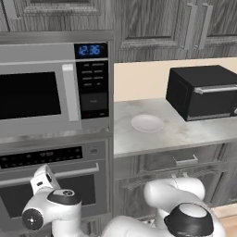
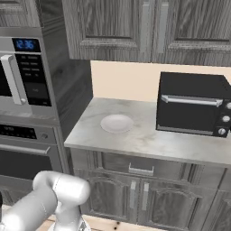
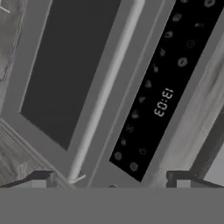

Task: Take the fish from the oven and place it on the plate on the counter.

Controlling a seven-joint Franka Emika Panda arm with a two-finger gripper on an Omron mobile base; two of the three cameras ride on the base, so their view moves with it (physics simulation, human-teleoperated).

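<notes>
Dark grey cabinets wall this kitchen. No fish is visible: the oven (image 1: 51,185) door is shut, its dark glass showing nothing inside, so the fish is presumably on a rack behind it. Judged by the task, it should be light, slim and slippery; a grip across its middle seems safest. At the oven's handle (image 3: 107,87), the gripper (image 3: 111,179) faces the door, fingers spread wide, holding nothing. Right of the oven, on the counter (image 2: 149,140), the plate (image 2: 117,123) lies bare, beside the toaster oven (image 2: 191,103).
</notes>
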